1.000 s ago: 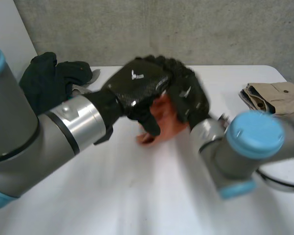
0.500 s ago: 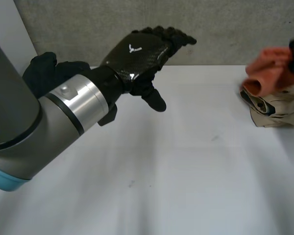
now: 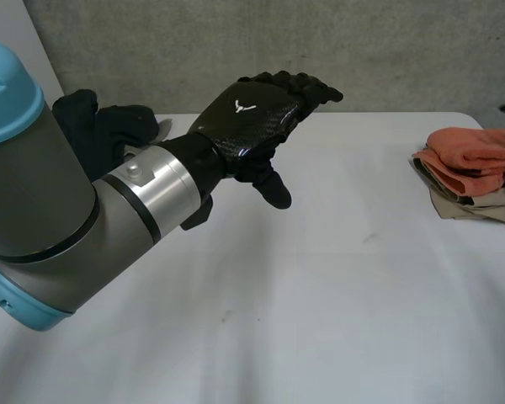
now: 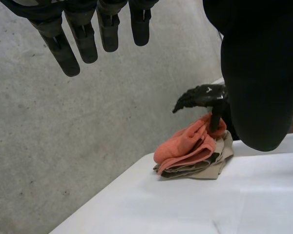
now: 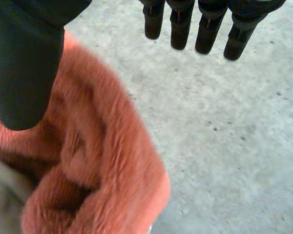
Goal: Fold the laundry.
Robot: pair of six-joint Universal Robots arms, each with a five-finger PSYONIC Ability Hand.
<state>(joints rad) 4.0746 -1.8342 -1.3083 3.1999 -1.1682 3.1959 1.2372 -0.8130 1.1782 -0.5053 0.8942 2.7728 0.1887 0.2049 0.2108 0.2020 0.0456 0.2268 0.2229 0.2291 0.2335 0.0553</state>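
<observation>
Stacking step, seemingly near its end: folded orange cloth [image 3: 475,156] atop the folded beige garment [image 3: 480,206] at the right edge of the table [image 3: 320,320].
Above the cloth, right hand [image 5: 24,63] released, fingers straight, thumb just beside the fleece; left hand [image 3: 252,122] raised mid-table, well apart, relaxed and empty. Next, probably: reaching the dark garment heap [image 3: 101,135] at far left, lifting one piece clear.

Head overhead, wrists facing shared stack [image 3: 474,164]

fleece cloth [image 3: 475,151]: salmon orange
folded garment [image 3: 480,207]: beige
clothes heap [image 3: 97,135]: black
worktop [image 3: 320,320]: white
left robot hand [image 3: 252,122]: black, carbon weave
</observation>
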